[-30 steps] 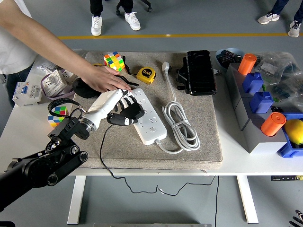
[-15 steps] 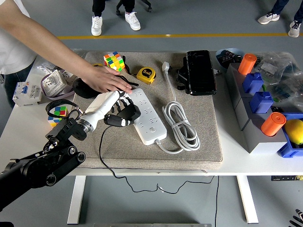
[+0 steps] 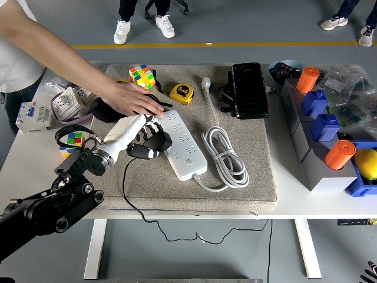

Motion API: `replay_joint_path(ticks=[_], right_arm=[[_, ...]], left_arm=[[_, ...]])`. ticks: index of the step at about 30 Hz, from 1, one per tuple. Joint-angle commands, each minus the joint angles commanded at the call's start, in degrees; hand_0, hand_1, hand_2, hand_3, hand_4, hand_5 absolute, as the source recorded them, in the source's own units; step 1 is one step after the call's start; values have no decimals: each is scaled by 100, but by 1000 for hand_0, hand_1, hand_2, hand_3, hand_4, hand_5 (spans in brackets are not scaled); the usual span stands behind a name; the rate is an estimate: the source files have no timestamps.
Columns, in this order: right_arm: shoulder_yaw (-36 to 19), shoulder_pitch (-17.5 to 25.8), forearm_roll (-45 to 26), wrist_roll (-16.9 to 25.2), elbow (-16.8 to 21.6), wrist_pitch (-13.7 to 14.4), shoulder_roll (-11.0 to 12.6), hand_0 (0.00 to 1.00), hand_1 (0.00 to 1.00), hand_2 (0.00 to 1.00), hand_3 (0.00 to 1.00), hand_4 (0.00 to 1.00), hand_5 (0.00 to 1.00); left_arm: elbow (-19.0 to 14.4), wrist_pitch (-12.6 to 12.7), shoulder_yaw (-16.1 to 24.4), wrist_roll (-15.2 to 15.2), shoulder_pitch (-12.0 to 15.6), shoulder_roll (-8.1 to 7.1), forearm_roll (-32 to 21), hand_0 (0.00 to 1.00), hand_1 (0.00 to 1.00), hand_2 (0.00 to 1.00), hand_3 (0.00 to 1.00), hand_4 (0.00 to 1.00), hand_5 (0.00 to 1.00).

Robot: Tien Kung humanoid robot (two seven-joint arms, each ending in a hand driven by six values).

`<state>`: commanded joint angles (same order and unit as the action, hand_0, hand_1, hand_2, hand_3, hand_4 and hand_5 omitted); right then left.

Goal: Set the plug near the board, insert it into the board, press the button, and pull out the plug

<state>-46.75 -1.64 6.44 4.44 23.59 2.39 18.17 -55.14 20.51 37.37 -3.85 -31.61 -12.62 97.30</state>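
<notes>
A white power strip (image 3: 184, 143) lies diagonally on the grey mat (image 3: 247, 177), its white cable (image 3: 225, 153) coiled to its right. My left hand (image 3: 148, 140) is shut on a black plug (image 3: 141, 151) just off the strip's left edge; the plug's black cord (image 3: 126, 188) trails down over the table's front edge. A person's hand (image 3: 134, 99) rests flat at the strip's far end. My right hand's fingers show at the bottom right corner of the view.
A Rubik's cube (image 3: 141, 76), a yellow tape measure (image 3: 181, 92) and a black case (image 3: 248, 89) lie at the back of the mat. Another cube (image 3: 72, 141) and electrical parts (image 3: 66, 103) are at left. Grey and blue bins (image 3: 321, 130) with orange cylinders stand at right.
My left hand has barely moved and still holds the black plug beside the strip. The person's hand has stayed on the strip's far end.
</notes>
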Motion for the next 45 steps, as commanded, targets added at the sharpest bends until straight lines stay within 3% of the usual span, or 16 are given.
replay_joint_path(ticks=[7,8,13,14,19,20,25,26,31,32,41,45], right_arm=[[-8,-10,2,1,3,2,-2,594,644,591,496,770,495],[-9,-10,5,0,4,3,-1,594,644,591,496,771,496],[-14,-4,3,-4,1,3,2,594,644,591,496,771,496],[-13,-3,3,-4,1,3,2,594,644,592,496,772,495],[-12,-6,5,0,6,4,0,594,644,592,496,772,495],[-10,-7,5,-1,6,4,-1,594,644,591,497,773,495],[-4,3,4,-2,5,3,0,594,644,591,497,773,495],[0,0,3,-2,4,2,1,594,644,592,497,774,495],[-12,-4,7,-2,7,1,-2,594,644,592,497,774,495],[-15,-4,7,-2,6,1,-2,594,644,591,496,774,494],[-21,2,17,-3,9,-1,0,594,644,591,497,774,494],[-22,5,22,-2,8,-2,0,594,644,591,496,774,496]], left_arm=[[-8,-25,14,44,-8,10,-7,257,400,468,547,850,2],[-7,-41,18,55,-10,11,1,279,440,507,545,998,128],[-12,-126,38,115,-8,10,8,279,440,507,545,998,128],[-12,-141,42,124,-7,11,19,309,502,525,559,998,253],[-15,-178,60,121,0,9,40,309,502,525,559,998,253],[-15,-181,68,116,2,9,42,329,535,551,589,998,380],[-20,-230,111,101,12,6,35,329,535,551,589,998,380],[-17,-218,117,76,11,4,-5,350,562,598,625,998,519],[-30,-192,144,30,23,-7,-49,350,562,598,625,998,519],[-42,-188,159,16,31,-10,-63,401,605,624,660,998,601],[-275,-118,344,-60,165,-49,-73,451,627,651,682,998,602],[-551,152,513,-351,375,-126,-223,470,647,679,698,998,623]])
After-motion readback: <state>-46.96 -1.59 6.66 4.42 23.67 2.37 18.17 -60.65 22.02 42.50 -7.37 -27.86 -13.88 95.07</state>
